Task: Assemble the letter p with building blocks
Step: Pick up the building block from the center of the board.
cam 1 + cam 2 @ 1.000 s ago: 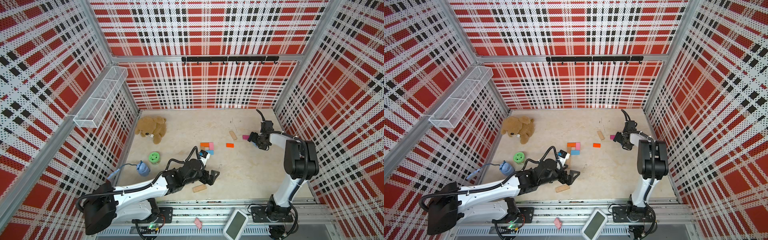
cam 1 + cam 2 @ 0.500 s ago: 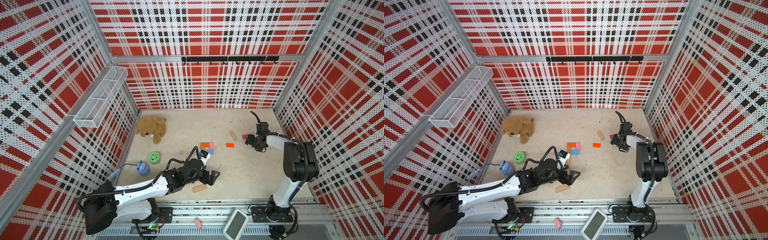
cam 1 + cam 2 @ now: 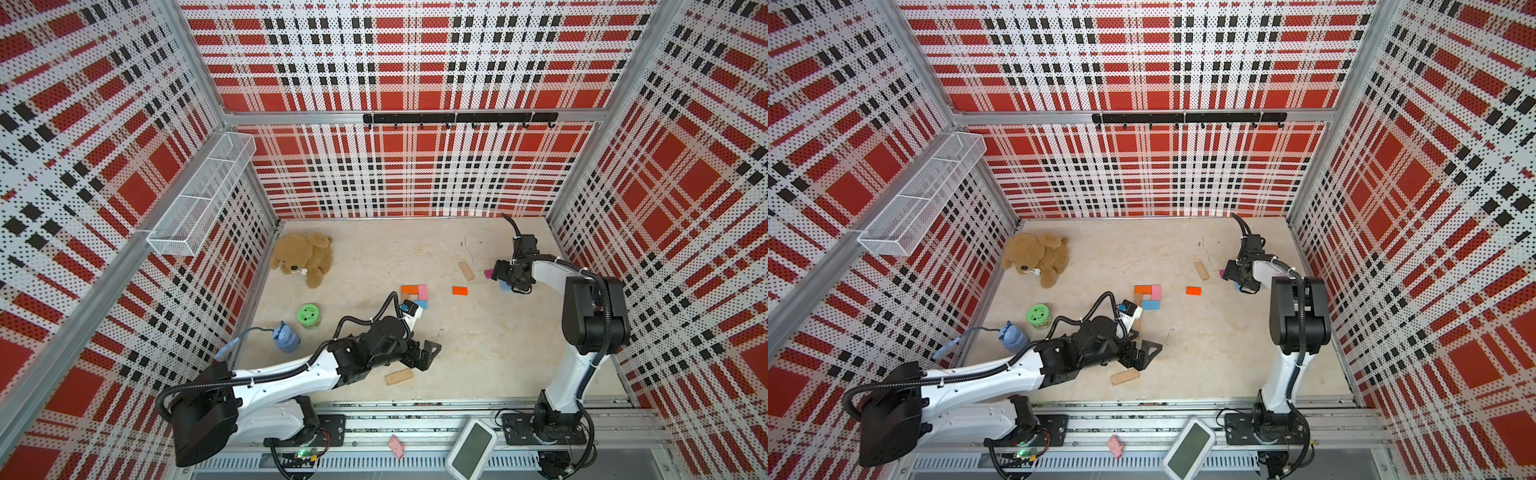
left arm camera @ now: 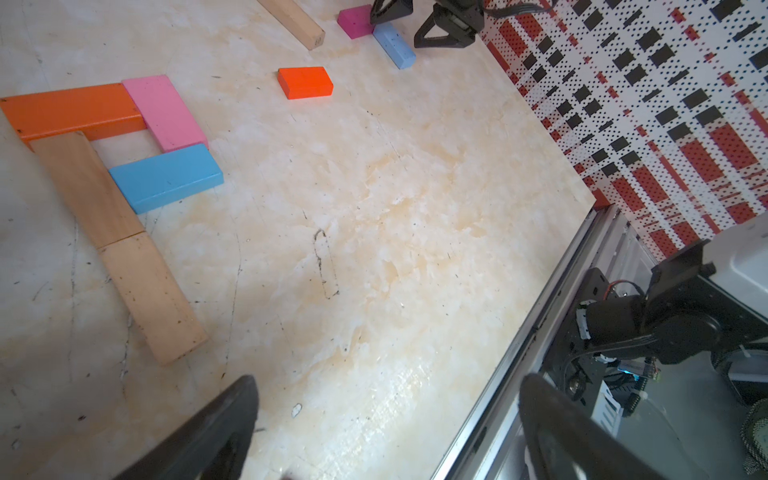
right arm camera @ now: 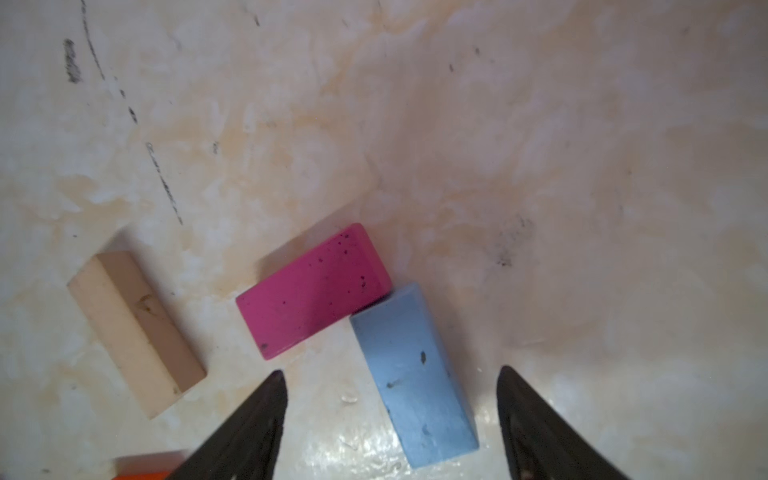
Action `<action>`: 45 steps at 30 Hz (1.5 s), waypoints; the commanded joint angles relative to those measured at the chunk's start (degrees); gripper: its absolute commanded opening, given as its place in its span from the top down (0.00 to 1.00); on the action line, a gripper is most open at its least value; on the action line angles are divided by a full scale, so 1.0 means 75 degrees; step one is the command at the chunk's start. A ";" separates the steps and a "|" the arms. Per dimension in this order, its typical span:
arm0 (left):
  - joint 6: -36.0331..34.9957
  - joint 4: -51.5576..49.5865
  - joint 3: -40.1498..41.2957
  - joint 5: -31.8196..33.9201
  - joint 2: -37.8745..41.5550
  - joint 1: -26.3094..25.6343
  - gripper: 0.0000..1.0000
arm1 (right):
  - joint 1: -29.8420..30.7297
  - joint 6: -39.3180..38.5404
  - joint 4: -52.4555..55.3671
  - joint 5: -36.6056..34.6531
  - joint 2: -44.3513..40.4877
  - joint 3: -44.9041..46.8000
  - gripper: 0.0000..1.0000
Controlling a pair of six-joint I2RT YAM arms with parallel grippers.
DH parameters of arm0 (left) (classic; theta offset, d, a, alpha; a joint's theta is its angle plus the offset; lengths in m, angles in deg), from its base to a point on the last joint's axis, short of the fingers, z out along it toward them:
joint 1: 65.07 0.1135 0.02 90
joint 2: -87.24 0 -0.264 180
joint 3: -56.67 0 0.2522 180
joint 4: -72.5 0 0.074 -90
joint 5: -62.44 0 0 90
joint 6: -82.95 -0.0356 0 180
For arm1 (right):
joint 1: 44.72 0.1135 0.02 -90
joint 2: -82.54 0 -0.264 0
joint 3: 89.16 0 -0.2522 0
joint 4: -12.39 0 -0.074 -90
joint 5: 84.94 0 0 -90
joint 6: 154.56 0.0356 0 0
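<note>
Orange brick (image 3: 409,289), pink brick (image 3: 422,292) and bright blue brick (image 3: 420,304) sit joined at the middle of the desk (image 3: 478,345) in both top views, with the left arm's wrist covering the near side of the cluster. The left fingers (image 3: 426,357) hang spread just beside a front tan brick (image 3: 399,377). A short orange brick (image 3: 459,291) and a slanted tan brick (image 3: 466,270) lie loose, apart from each other. Beyond them the right fingers (image 3: 498,272) are low over a magenta brick (image 3: 488,274) and a pale blue brick (image 3: 505,286). From the left wrist, the orange, pink and bright blue bricks make three sides of a loop. Two tan stem bricks (image 4: 87,189), laid end to end, close it and run on past it. The left fingers gape wide with nothing between them. From the right wrist, the right fingers stand well apart on either side of the pale blue brick (image 5: 411,374), with a gap on each side and nothing gripped. The magenta brick (image 5: 316,291) touches its far corner.
</note>
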 commanded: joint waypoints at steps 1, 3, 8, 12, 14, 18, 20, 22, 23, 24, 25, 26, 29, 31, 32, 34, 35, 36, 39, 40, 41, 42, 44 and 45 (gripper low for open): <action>0.0040 0.0066 -0.0198 -0.0037 -0.0040 0.0044 0.01 | -0.0042 -0.0212 0.0046 0.0186 0.0114 -0.0104 0.23; 0.0049 0.0066 -0.0189 -0.0028 -0.0020 0.0039 0.01 | -0.0042 -0.0236 0.0051 0.0199 0.0177 -0.0102 0.27; 0.0071 0.0085 -0.0198 0.0014 -0.0014 0.0056 0.01 | -0.0007 -0.0201 0.0179 -0.0011 0.0221 -0.0138 0.43; 0.0174 0.0174 -0.0255 -0.0068 -0.0147 0.0058 0.01 | 0.0016 -0.0177 0.0315 -0.0205 0.0244 -0.0162 0.53; 0.0199 0.0219 -0.0285 -0.0158 -0.0212 0.0057 0.00 | 0.0028 -0.0168 0.0338 -0.0309 0.0223 -0.0150 0.58; 0.0186 0.0219 -0.0257 -0.0116 -0.0190 0.0057 0.01 | 0.0115 -0.0174 0.0323 -0.0497 0.0166 -0.0108 0.61; 0.0186 0.0219 -0.0235 -0.0116 -0.0155 0.0060 0.01 | 0.0144 -0.0154 0.0384 -0.0629 0.0184 -0.0154 0.63; 0.0169 0.0219 -0.0210 -0.0102 -0.0096 0.0056 0.01 | 0.0169 -0.0164 0.0406 -0.0650 0.0201 -0.0166 0.64; 0.0170 0.0219 -0.0199 -0.0086 -0.0076 0.0052 0.01 | 0.0180 -0.0151 0.0406 -0.0685 0.0179 -0.0154 0.65; 0.0175 0.0219 -0.0190 -0.0054 -0.0061 0.0060 0.01 | 0.0198 -0.0142 0.0381 -0.0695 0.0151 -0.0120 0.66; 0.0166 0.0219 -0.0187 -0.0026 -0.0054 0.0058 0.01 | 0.0226 -0.0114 0.0346 -0.0713 0.0099 -0.0076 0.67; 0.0159 0.0219 -0.0182 -0.0025 -0.0053 0.0061 0.01 | 0.0257 -0.0056 0.0285 -0.0680 0.0004 0.0000 0.69; 0.0160 0.0219 -0.0187 -0.0037 -0.0050 0.0063 0.01 | 0.0440 0.0106 0.0139 -0.0694 -0.0485 0.0240 0.72; 0.0164 0.0219 -0.0175 -0.0059 -0.0055 0.0058 0.01 | 0.0597 0.0256 0.0153 -0.0829 -0.0934 0.0412 0.74; 0.0162 0.0219 -0.0175 -0.0076 -0.0053 0.0054 0.01 | 0.0664 0.0340 0.0144 -0.0800 -0.1190 0.0517 0.74; 0.0164 0.0219 -0.0175 -0.0101 -0.0047 0.0054 0.01 | 0.0708 0.0528 0.0139 -0.0611 -0.1630 0.0733 0.75; 0.0166 0.0219 -0.0175 -0.0110 -0.0038 0.0054 0.01 | 0.0714 0.0558 0.0046 -0.0449 -0.1865 0.0920 0.76; 0.0159 0.0219 -0.0175 -0.0110 -0.0019 0.0057 0.01 | 0.0728 0.0764 -0.0007 -0.0319 -0.2054 0.1048 0.76; 0.0184 0.0251 -0.0130 -0.0073 0.0087 0.0033 0.01 | 0.0777 0.1067 -0.0095 0.0027 -0.2496 0.1353 0.77; 0.0201 0.0294 -0.0106 -0.0049 0.0118 0.0020 0.01 | 0.0796 0.1175 -0.0092 0.0118 -0.2622 0.1451 0.78; 0.0243 0.0343 -0.0086 -0.0037 0.0148 0.0007 0.01 | 0.0831 0.1248 -0.0144 0.0184 -0.2742 0.1559 0.78; 0.0325 0.0418 -0.0064 -0.0036 0.0170 -0.0011 0.01 | 0.0868 0.1330 -0.0220 0.0235 -0.2850 0.1691 0.78; 0.0502 0.0628 -0.0038 0.0034 0.0166 -0.0092 0.01 | 0.0924 0.1467 -0.0289 0.0327 -0.2990 0.1869 0.79; 0.0622 0.0707 -0.0051 0.0093 0.0119 -0.0158 0.01 | 0.0979 0.1531 -0.0374 0.0317 -0.3023 0.1995 0.79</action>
